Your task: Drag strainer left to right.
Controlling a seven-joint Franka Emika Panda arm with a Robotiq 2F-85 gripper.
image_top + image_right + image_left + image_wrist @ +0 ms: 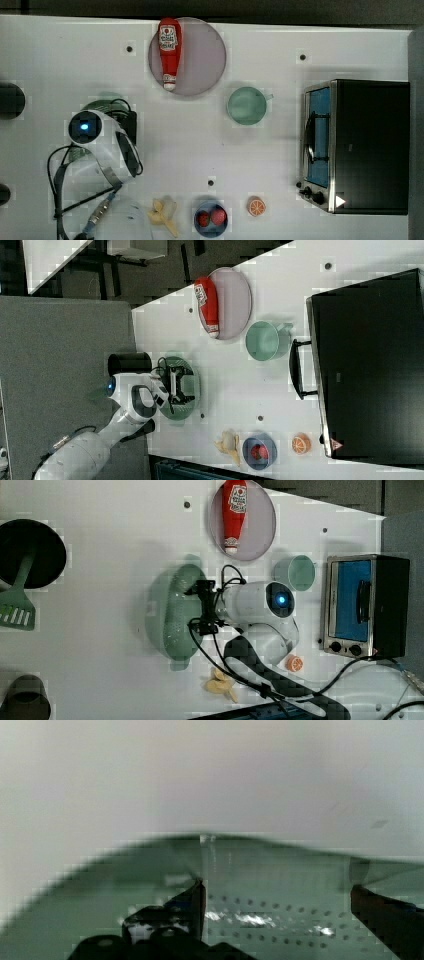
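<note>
White worktop (280,150) fills the scene, studded with small dark bolt holes (129,49); grey floor (60,340) runs beside it in the right view.

The red plastic ketchup bottle (169,51) carries a white label, its print unreadable; no other text can be read.

— How is the white jointed robot arm (260,605) posed?
— It is stretched out, wrist bent downward.
— And the black two-fingered gripper (277,902)?
— Its fingers are spread wide; nothing is held.
</note>
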